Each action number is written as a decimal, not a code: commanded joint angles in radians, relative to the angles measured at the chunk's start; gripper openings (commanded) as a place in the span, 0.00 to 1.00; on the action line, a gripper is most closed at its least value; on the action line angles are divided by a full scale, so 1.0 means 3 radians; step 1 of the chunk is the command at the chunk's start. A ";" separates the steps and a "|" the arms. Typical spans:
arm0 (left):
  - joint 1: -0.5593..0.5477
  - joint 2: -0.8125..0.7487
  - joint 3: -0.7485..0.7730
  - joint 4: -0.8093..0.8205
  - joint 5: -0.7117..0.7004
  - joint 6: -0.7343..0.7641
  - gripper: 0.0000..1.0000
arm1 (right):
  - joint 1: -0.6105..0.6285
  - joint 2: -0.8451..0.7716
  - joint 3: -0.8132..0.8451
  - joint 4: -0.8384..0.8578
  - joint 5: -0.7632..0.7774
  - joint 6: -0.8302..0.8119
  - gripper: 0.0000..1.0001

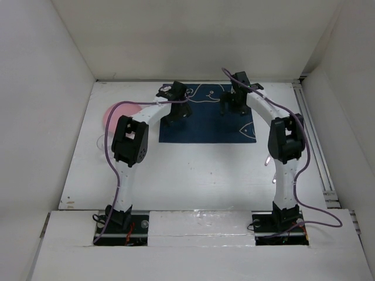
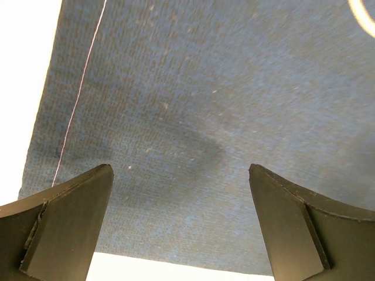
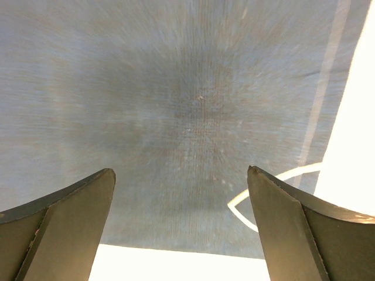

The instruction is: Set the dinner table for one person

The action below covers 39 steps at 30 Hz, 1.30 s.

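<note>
**While both claws hang open over the mat, the only dish in sight waits by the left edge**

Since nothing is held, the moment reads as a move between steps. The left claw (image 1: 174, 112) and the right claw (image 1: 230, 106) both point down over the blue mat (image 1: 208, 126) with their jaws spread wide. Each wrist view shows only cloth between the fingertips.

The white surface (image 1: 193, 175) lies under everything, boxed in by white walls. Its near half is bare of tableware except for cutlery at the right. The mat lies flat on the far half, close to the far edge. Its long axis runs left to right, and its sides look square to the surface's edges. The left claw is above the mat's left end and the right claw above its right end. From each wrist, a strip of white surface shows just past the mat's outer side.

The coming move seems to leave the pink dish (image 1: 111, 117) where it is. It sits off the mat near the left edge of the surface, partly hidden behind the left arm. From the left claw it lies to the left and slightly nearer the arm bases, with only a short stretch of surface between. The right claw would have to cross the whole mat to reach it. The left arm is therefore my pick for any later fetch. Whether the dish is a plate or a bowl I cannot tell.
</note>
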 commanded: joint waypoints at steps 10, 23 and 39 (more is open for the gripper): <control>0.0016 -0.1022 0.0193 -0.0427 -0.0439 -0.0010 0.99 | 0.0316 -0.2025 -0.0821 0.0795 0.0521 -0.0105 1.00; 0.1385 -0.1411 0.1104 -0.0852 0.0082 0.0587 0.99 | 0.0219 -0.3182 -0.1920 0.1613 -0.0458 -0.0044 1.00; 0.2393 -0.0951 0.0210 -0.0781 0.0103 0.1054 0.99 | 0.0280 -0.3116 -0.2166 0.1818 -0.1155 -0.0075 1.00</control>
